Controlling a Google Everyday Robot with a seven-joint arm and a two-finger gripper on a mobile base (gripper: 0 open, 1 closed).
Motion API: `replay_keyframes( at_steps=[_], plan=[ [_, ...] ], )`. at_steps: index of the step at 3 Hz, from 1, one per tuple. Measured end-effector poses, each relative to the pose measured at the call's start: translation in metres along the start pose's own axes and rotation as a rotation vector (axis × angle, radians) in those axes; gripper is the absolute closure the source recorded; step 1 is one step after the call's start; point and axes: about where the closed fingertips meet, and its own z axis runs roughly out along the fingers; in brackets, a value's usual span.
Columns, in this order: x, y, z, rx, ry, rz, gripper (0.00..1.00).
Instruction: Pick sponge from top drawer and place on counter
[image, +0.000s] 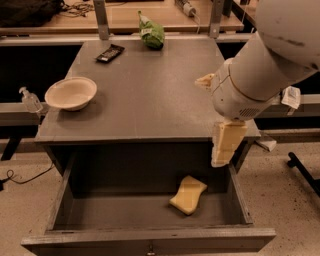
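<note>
off the counter's front-right corner hung the gripper, released, above the top drawer's sponge, which i judged light, squashy, best pinched across its waist.

The gripper hangs over the right rear of the top drawer, seen side-on, hiding part of that drawer's right wall; its arm is cut off by the top and right edges and covers part of the grey tabletop's right edge; the drawer front runs off the bottom edge, its pull barely showing; the flat dark object at the tabletop's back is too small to identify.
</note>
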Motion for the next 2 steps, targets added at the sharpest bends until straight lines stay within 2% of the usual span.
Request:
replay_keyframes(
  at_steps=[1,2],
  plan=[
    [-0.006,0.011,0.009,-0.07,-0.024,-0.116,0.0],
    [-0.008,0.041,0.027,-0.19,-0.05,-0.304,0.0]
  ],
)
